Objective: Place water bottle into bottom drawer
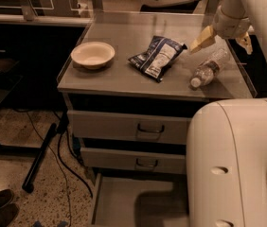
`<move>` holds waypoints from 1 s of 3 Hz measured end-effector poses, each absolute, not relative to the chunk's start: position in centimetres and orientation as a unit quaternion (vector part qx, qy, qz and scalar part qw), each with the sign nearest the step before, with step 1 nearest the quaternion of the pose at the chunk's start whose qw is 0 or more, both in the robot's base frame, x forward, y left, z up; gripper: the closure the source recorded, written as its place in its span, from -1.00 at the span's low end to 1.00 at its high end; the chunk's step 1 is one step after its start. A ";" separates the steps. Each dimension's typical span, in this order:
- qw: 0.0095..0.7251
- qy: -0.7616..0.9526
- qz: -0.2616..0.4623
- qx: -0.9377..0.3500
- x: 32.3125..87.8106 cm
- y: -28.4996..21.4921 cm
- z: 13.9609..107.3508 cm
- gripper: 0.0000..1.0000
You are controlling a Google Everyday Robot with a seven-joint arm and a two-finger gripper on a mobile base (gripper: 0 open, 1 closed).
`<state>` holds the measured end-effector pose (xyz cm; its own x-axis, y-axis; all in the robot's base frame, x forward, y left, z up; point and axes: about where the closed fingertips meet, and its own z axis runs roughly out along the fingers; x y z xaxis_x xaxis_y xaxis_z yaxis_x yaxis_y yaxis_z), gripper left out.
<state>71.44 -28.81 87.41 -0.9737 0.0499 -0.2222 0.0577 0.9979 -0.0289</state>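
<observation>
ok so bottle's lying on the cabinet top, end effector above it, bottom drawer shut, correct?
Not quite: the bottom drawer is pulled open, per the camera view. The water bottle does lie on the cabinet top, end effector above it.

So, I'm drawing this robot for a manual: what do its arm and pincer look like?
The arm is smooth, rounded white casing with small dark oval recesses; no cables show on it. The pincer, above the bottle on the cabinet top, has flat tan fingers on a white wrist.
</observation>
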 end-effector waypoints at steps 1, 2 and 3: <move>0.104 0.994 -0.015 0.033 71.9 -29.4 85.8 -1.00; 0.097 0.995 -0.013 0.036 72.2 -29.8 84.6 -1.00; 0.086 0.995 -0.015 0.038 72.2 -30.2 83.3 -1.00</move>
